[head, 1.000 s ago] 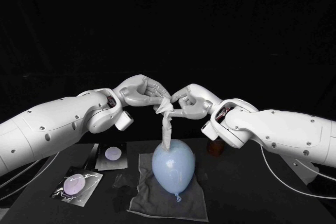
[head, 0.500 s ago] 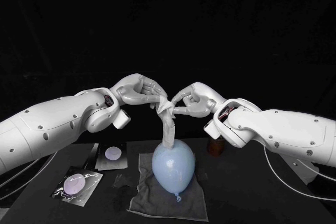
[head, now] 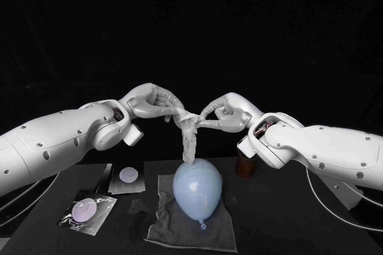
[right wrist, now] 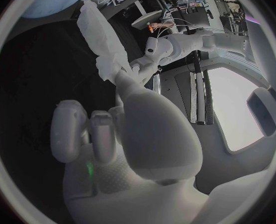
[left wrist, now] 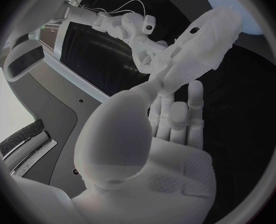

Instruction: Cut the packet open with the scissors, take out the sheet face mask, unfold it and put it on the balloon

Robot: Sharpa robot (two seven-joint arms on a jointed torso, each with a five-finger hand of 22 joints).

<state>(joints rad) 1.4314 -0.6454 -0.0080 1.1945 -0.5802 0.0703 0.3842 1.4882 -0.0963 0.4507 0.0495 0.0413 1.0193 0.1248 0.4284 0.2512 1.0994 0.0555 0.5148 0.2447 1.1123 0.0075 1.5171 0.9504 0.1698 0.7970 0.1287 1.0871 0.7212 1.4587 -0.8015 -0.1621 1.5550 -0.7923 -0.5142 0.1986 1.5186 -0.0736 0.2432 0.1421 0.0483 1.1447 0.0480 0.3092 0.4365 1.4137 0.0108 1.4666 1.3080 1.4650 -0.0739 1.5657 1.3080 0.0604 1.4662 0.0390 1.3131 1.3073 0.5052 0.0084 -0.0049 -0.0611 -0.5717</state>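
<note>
Above the balloon [head: 197, 187], I hold the sheet face mask [head: 188, 139] up in the air between both hands. My left hand [head: 151, 104] pinches its upper end from one side and my right hand [head: 223, 112] pinches the same end from the other, so the fingertips of the two hands sit close together with the mask's top stretched between them. Below my fingers the mask is not spread out: it is bunched into a narrow, crumpled strip that hangs almost straight down. Its lower end reaches the far end of the balloon, though I cannot tell whether it rests there or only comes just beside it. The pale blue balloon lies lengthwise on a grey cloth [head: 171, 228] on the black table [head: 279, 222], its knot pointing toward me. On my left side of the cloth lie two silvery pieces: a packet piece [head: 126, 176] near the cloth's far corner, and the other packet piece [head: 86, 212] nearer to me. A dark brownish object [head: 247, 165] stands partly hidden behind my right forearm.
</note>
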